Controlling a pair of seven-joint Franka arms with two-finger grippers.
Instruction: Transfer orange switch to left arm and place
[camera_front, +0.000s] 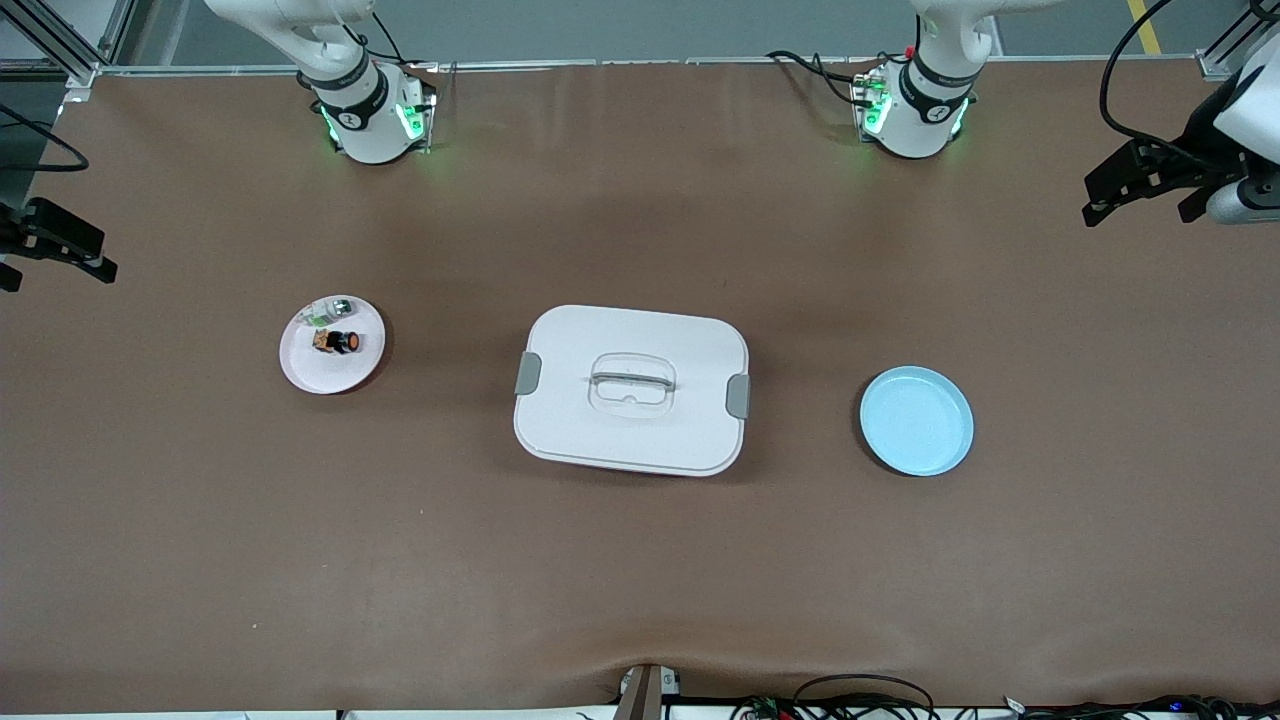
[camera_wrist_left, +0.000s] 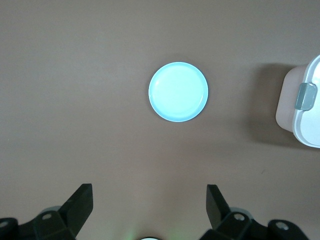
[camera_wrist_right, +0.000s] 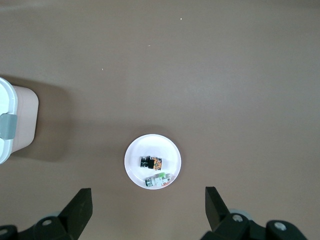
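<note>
Nearest the front camera sits the box (camera_front: 631, 390), at the middle of the table (camera_front: 640, 580), lid on and side clips shut. Between the box and the left arm's end of the table lies an empty blue plate (camera_front: 917, 420). Toward the right arm's end lies a white plate (camera_front: 300, 370) holding the orange switch (camera_front: 340, 342) on its side, with a small green-and-silver part (camera_front: 330, 313) just beside it.

Step in hand: first pick, not yet begun. Recommended procedure: bring the right gripper (camera_front: 55, 245) down over the white plate, align the fingers across the black body of the switch, and close without disturbing the green part. Lift well clear before travelling; judged from the layout, the box stands directly in the path, so the hand-over to the left arm should pass above it or around it.

Gripper state: the right gripper hangs above its end of the table, fingers (camera_wrist_right: 80, 207) spread wide, holding nothing. The left gripper (camera_front: 1150, 185) hangs above its own end, fingers (camera_wrist_left: 80, 202) equally wide, empty, touching nothing.
</note>
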